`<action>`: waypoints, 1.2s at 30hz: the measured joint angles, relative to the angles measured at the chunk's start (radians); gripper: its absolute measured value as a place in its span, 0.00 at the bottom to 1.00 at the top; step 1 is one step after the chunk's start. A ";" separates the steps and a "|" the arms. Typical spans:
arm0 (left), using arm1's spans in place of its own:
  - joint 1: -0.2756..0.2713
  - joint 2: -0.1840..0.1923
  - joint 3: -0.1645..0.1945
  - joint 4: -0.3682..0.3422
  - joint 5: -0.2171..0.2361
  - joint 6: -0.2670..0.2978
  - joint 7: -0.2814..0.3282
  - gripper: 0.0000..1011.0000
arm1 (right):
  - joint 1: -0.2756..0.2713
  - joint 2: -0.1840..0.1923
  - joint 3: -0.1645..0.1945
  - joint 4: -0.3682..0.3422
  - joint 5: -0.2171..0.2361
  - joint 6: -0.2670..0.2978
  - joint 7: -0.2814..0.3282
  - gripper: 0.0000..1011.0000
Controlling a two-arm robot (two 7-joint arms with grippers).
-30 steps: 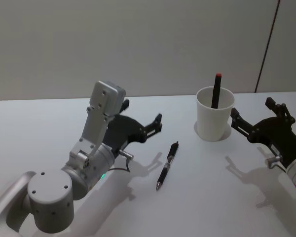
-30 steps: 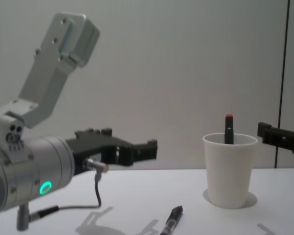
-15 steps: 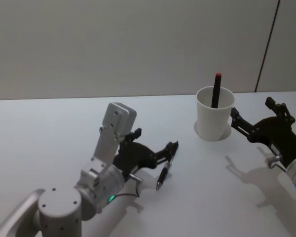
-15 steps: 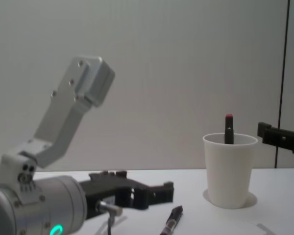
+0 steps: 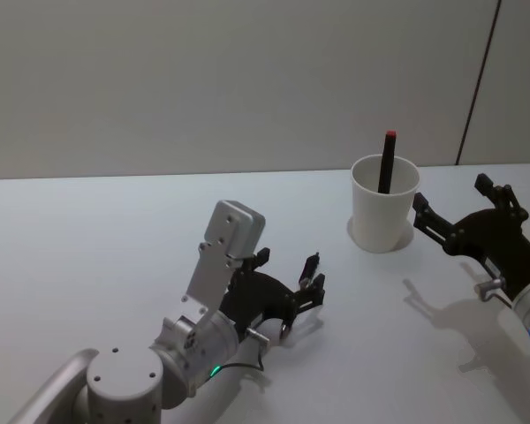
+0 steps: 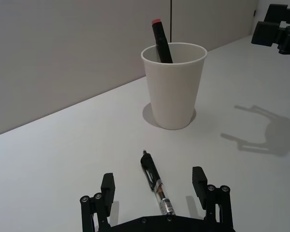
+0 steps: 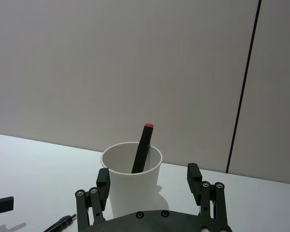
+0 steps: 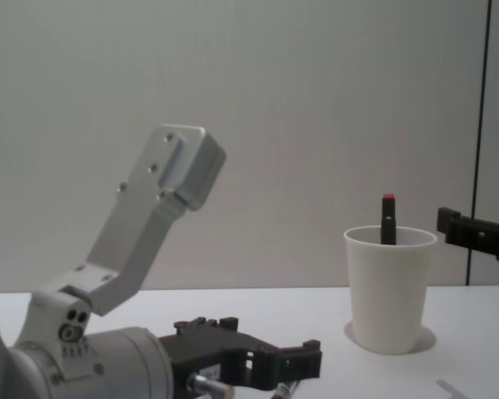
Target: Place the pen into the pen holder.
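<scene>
My left end effector (image 6: pixel 153 178) has just dropped, spread wide, astride the black clear-barrelled pen (image 6: pixel 158 187), so closing comes next, tapered white paper cup (image 6: pixel 174 87) ahead.

I see the pen holder (image 6: pixel 174 87) as plain white paper, matt, with a smooth wall. The pen (image 6: pixel 157 186) looks like black plastic with some gloss, and part of its barrel is clear. The marker (image 6: pixel 160 41) in the holder is matt black with a red end. The table (image 6: pixel 63 159) is white, smooth and almost matt. The left gripper (image 6: pixel 153 179) and the right gripper (image 7: pixel 148 174) both have matt black fingers (image 6: pixel 107 186) with small shiny screws (image 6: pixel 209 187). The casing (image 8: pixel 162 191) on the left arm is silver-grey, with a satin, metal-like finish.
</scene>
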 joint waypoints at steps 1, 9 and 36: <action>0.000 -0.001 0.001 0.000 0.005 0.002 -0.001 0.99 | 0.000 0.000 0.000 0.000 0.000 0.000 0.000 0.99; 0.000 -0.007 0.009 0.000 0.036 0.028 -0.010 0.99 | 0.000 0.000 0.000 0.000 0.000 0.000 0.000 0.99; 0.019 -0.012 0.009 -0.009 0.023 0.090 -0.005 0.99 | 0.000 0.000 0.000 0.000 0.000 0.000 0.000 0.99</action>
